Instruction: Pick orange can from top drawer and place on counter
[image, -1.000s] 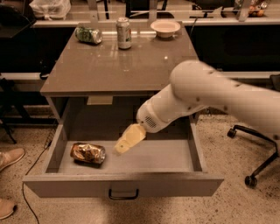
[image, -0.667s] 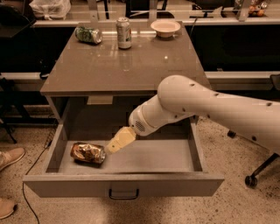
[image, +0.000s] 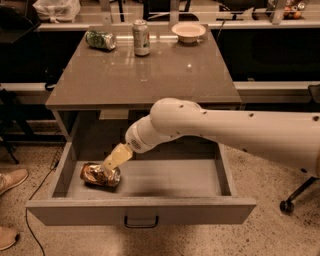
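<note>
My gripper (image: 109, 166) has swung left across the top drawer (image: 200, 210) and now touches the orange can (image: 94, 176) lying near-left; whether it has hold, I cannot tell. Grasp seems imminent.

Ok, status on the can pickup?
Hand low in wide grey top drawer, at crinkled orange-brown can lying on its side. Not yet lifted. No obstruction visible.

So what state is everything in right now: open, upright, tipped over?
Wide grey drawer: pulled open.
Crinkled orange-brown can: on its side, in the drawer's left.
Robot's tool: down at that can.
Green can with silver top: upright on grey-brown counter.
Other green can: on its side.
White bowl: upright.
</note>
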